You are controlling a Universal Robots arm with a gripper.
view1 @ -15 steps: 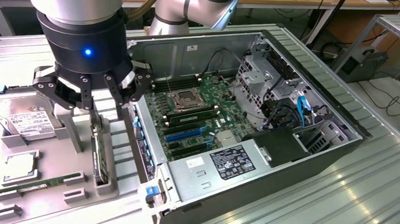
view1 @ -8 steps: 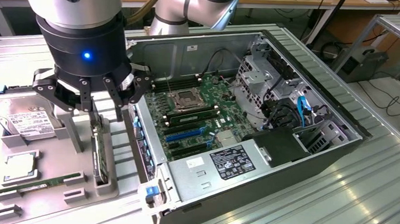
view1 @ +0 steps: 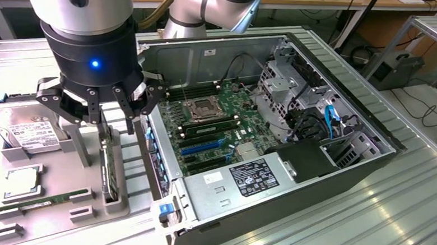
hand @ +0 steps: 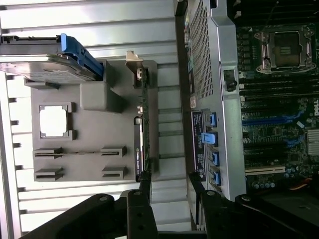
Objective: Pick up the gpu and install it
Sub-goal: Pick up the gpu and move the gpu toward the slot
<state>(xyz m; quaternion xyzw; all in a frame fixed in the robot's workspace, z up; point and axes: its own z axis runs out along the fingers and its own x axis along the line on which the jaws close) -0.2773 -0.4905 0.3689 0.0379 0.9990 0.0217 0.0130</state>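
A silver white-labelled hard drive [view1: 29, 130] and a narrow green memory stick [view1: 42, 200] are lying on a grey plastic tray [view1: 65, 176].

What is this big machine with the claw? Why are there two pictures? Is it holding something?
That is a robot arm, and the claw at its end is its gripper. One picture comes from a camera standing nearby. The other comes from a camera on the arm's wrist, looking past the fingers.

On the metal table sits a gray holder with computer parts: a hard drive, a square processor chip, a green memory stick, and the gpu, a thin black card standing on its edge. Beside it lies an open computer case with its green motherboard showing.

The gripper is open and holds nothing. It hangs close above the gpu, which is in the holder, not yet in the computer.
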